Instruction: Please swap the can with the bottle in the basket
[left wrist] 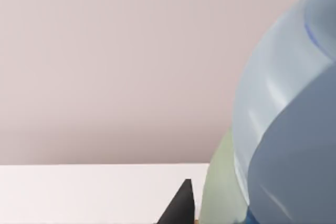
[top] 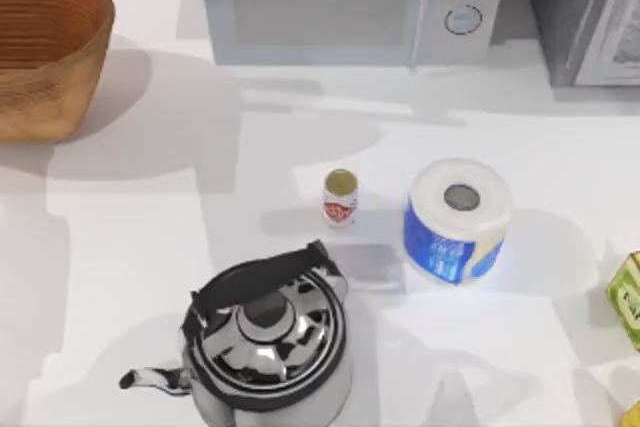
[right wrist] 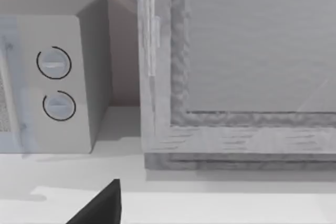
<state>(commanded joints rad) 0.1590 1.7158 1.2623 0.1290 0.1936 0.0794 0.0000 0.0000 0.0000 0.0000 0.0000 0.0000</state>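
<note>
The can (top: 340,197), small with a red-and-white label and a dull gold top, stands upright on the white table near the middle. The wicker basket (top: 40,57) sits at the far left corner, cut off by the picture's edge, and its inside is mostly out of sight. The bottle is hidden. A dark corner of my left gripper (left wrist: 181,208) shows in the left wrist view, beside a big pale blue-grey rounded shape (left wrist: 289,119) that I cannot identify. A dark corner of my right gripper (right wrist: 105,205) shows low in the right wrist view, facing the back appliances.
A blue-and-white paper roll (top: 458,219) stands just right of the can. A shiny kettle (top: 268,337) sits in front of it. A microwave (top: 350,2) and a grey appliance (top: 590,12) line the back. A green-yellow carton (top: 628,299) is at the right edge.
</note>
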